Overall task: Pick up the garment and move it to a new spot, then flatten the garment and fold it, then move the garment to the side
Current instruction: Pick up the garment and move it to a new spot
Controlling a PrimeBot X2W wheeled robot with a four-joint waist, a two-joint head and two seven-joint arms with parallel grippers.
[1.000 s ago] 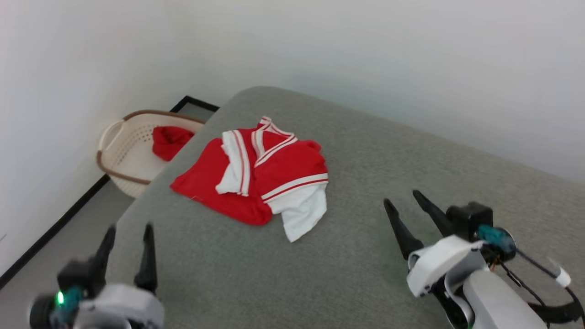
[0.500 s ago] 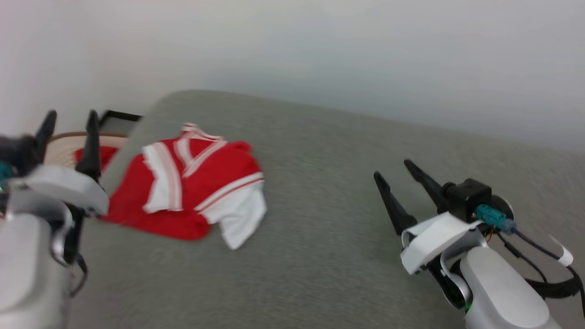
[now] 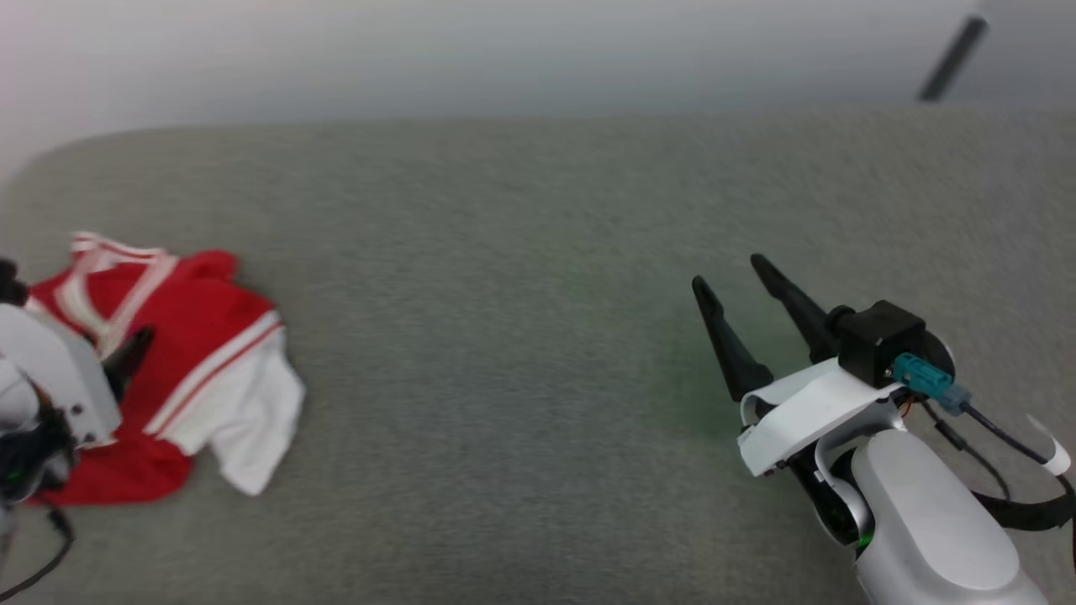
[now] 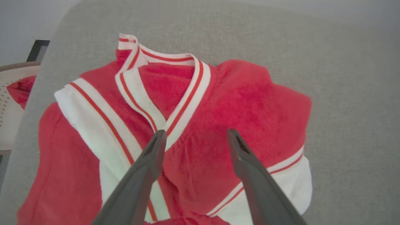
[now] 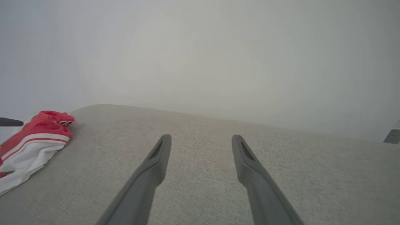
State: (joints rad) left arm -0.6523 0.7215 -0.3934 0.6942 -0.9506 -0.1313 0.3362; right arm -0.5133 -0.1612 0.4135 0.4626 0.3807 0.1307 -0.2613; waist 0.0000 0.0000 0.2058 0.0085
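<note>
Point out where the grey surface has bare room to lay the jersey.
Widest bare stretch of the grey surface: between the jersey and the open right end effector, back to the wall. Bare too ahead of that end effector. Crowded: the left end, where the open left end effector hangs over the jersey, a laundry basket alongside.

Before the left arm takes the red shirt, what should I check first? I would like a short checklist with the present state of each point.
1. Left gripper open: ok.
2. Aimed at the garment: ok, it points at the red chest beside the V-neck trim.
3. Contact with the cloth: cannot tell.
4. Garment lying flat: not ok, it is crumpled, with a sleeve folded over the red.
5. Right gripper free: ok, open over the grey surface, apart from the garment.
</note>
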